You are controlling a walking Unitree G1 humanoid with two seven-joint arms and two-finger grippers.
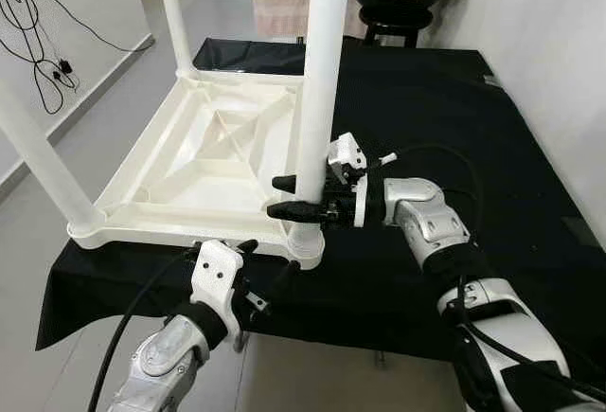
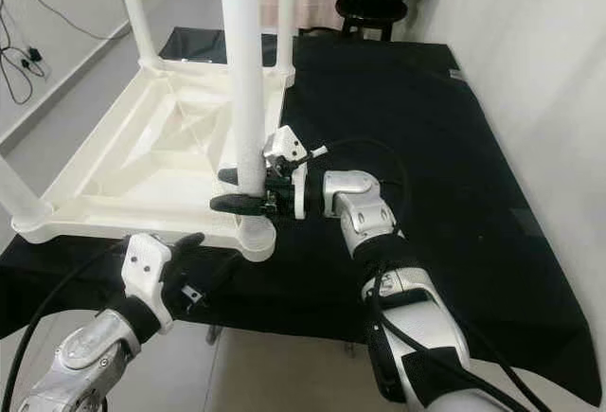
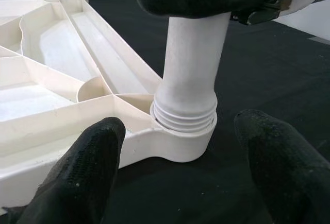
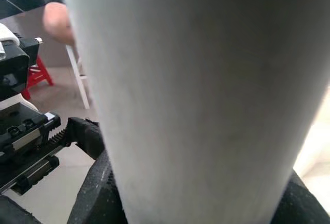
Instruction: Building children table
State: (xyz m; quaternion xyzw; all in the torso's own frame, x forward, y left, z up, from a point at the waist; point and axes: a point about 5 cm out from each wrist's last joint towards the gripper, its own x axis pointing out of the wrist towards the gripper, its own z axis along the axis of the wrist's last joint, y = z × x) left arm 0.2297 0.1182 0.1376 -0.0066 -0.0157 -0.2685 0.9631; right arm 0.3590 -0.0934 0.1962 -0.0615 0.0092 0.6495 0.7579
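Right gripper (image 1: 287, 196) around upright table leg (image 1: 320, 80)

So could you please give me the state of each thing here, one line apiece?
Tabletop: upside down on the black cloth.
Near leg: upright in its corner socket, threads showing.
Right gripper: shut on the near leg.
Left gripper: open, at the socket, touching nothing.

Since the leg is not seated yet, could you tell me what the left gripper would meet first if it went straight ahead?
Most likely the tabletop's corner socket holding the threaded table leg; the open left gripper points straight at it.
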